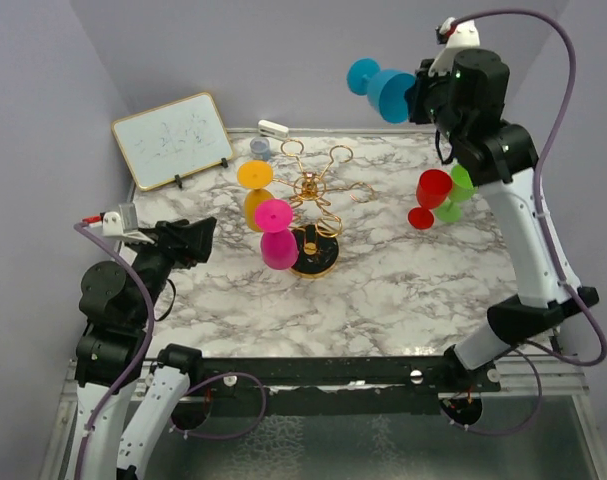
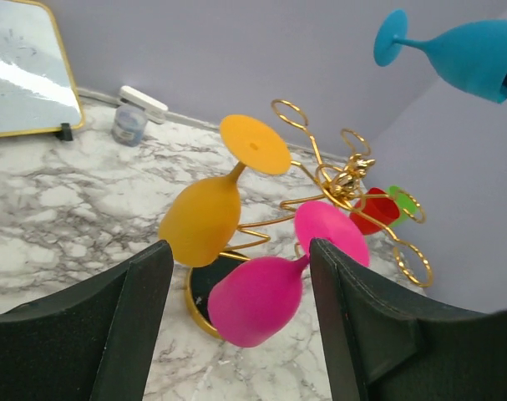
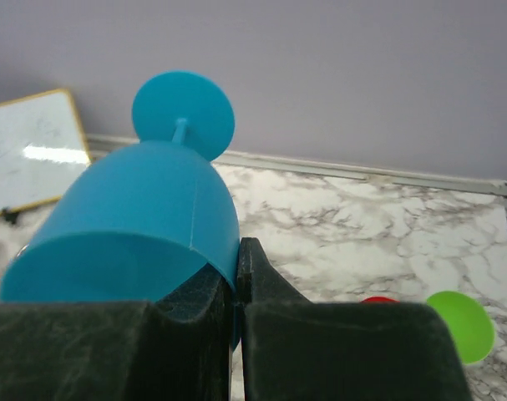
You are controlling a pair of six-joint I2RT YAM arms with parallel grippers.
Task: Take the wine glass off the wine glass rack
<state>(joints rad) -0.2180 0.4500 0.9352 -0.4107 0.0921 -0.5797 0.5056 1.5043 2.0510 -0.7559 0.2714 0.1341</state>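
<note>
Wine glass [image 3: 119, 225], blue, pinched in right fingers [image 3: 195, 334]; whiteboard [image 1: 173, 140] marks unreadable.

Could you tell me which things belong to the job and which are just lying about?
Job: gold wire wine glass rack; orange plastic glass, pink plastic glass hanging on it; blue plastic glass in the right gripper; red plastic glass, green plastic glass.
Lying about: gold-framed whiteboard; small grey jar; white block.

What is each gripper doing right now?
Left gripper: open, holding nothing.
Right gripper: shut on the blue wine glass, pinching its rim.
</note>
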